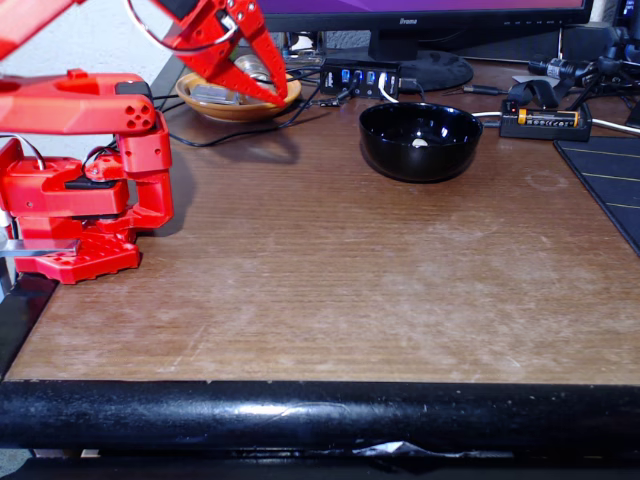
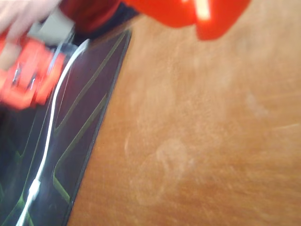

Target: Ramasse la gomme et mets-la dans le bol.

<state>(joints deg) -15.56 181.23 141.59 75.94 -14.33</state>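
1. In the fixed view your gripper (image 1: 268, 85) hangs high at the upper left, above the table (image 1: 330, 290). Its two red fingers come close together toward the tips, with nothing between them. Whether they are fully together, I cannot tell.
2. The fingertips (image 1: 275, 92) are seen in front of the orange-yellow dish (image 1: 215, 105) at the back left. If they touch it, the view does not show.
3. The gomme (image 1: 419, 142) lies in the bottom of the bol (image 1: 420, 150), near its centre. It appears as a small white spot, too small to tell its long axis or its direction.
4. The bol stands upright at the back middle of the table, well apart from the gripper.
5. Behind the bol you see a monitor base (image 1: 425, 68) and a USB hub (image 1: 360, 78), with cables beside them. To the right lies a black holder with a yellow battery (image 1: 548, 117).
6. The wrist view is blurred. It shows brown table surface, a dark mat (image 2: 56, 155) with a white cable (image 2: 49, 141) at the left, and a red gripper part (image 2: 188, 12) at the top edge.
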